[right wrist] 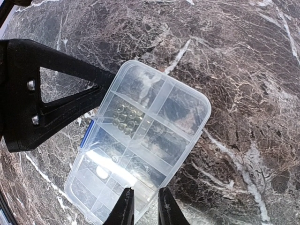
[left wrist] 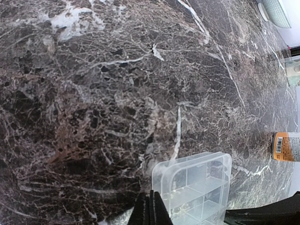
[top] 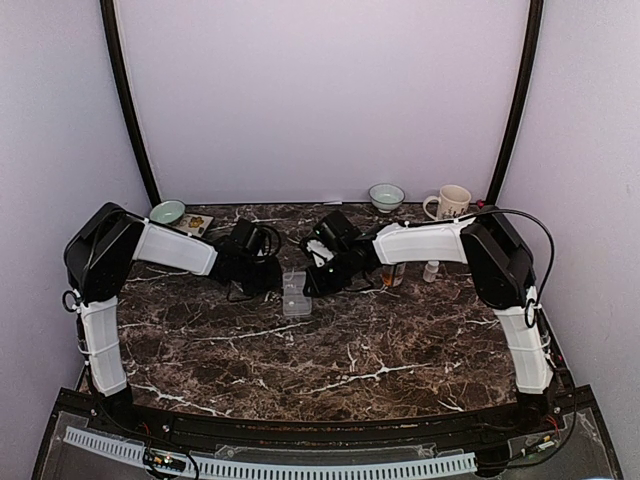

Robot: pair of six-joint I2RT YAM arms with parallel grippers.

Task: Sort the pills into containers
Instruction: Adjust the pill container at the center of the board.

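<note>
The containers are one clear organizer box (top: pixel 296 293) lying flat mid-table with its lid down. Small round pills (right wrist: pixel 124 115) fill one compartment and a white pill (right wrist: pixel 101 172) lies in another. My right gripper (right wrist: pixel 145 193) is pinched on the near edge of the box (right wrist: pixel 154 117), a narrow gap between its fingers. My left gripper (left wrist: pixel 150 208) is shut and empty, its tips right at the corner of the box (left wrist: pixel 197 185). In the right wrist view its black finger (right wrist: pixel 51 93) touches the box's far edge. In the top view the left gripper (top: pixel 272 275) and right gripper (top: pixel 318 280) flank the box.
An orange-labelled pill bottle (top: pixel 398 275) and a small white bottle (top: pixel 431 270) stand right of the box. Along the back are a green bowl (top: pixel 167 212), a printed packet (top: pixel 195 222), a patterned bowl (top: pixel 386 196) and a mug (top: pixel 449 203).
</note>
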